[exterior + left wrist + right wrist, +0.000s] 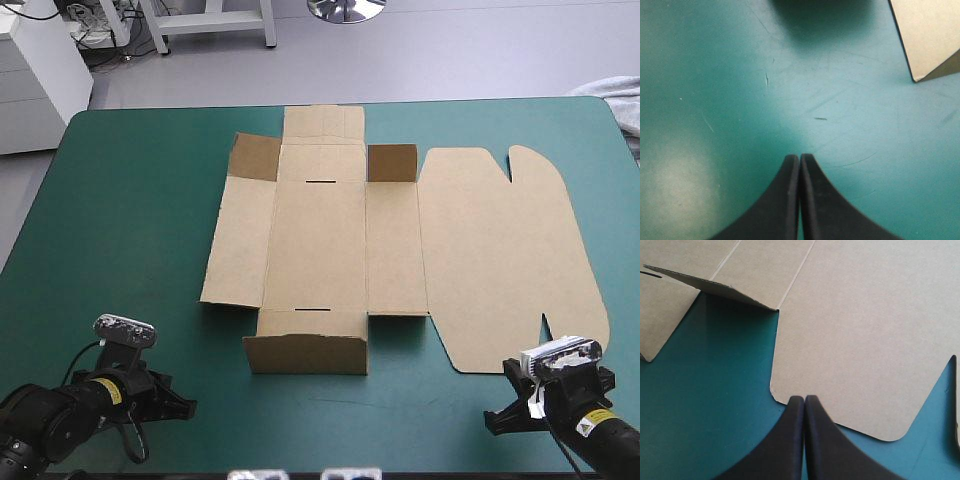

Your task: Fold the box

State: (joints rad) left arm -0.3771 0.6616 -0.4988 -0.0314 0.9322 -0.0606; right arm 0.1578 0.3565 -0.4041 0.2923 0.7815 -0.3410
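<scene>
The brown box (pixel 330 240) lies as a cut sheet at the middle of the teal-green table. Its near end wall (pixel 305 355) stands raised and two small far flaps (pixel 255 157) tilt up. The wide lid panel (pixel 510 260) lies flat on the right. My left gripper (pixel 168 395) is shut and holds nothing, near the front left edge; one box corner (pixel 930 35) shows ahead of its tips (pixel 799 157). My right gripper (pixel 522 380) is shut too, its tips (pixel 804 399) at the lid panel's near rounded edge (pixel 865 330).
A pale grey cloth (pixel 615 100) shows beyond the table's far right corner. Bare teal-green cover (pixel 120 230) stretches left of the box and along the front edge between the two arms.
</scene>
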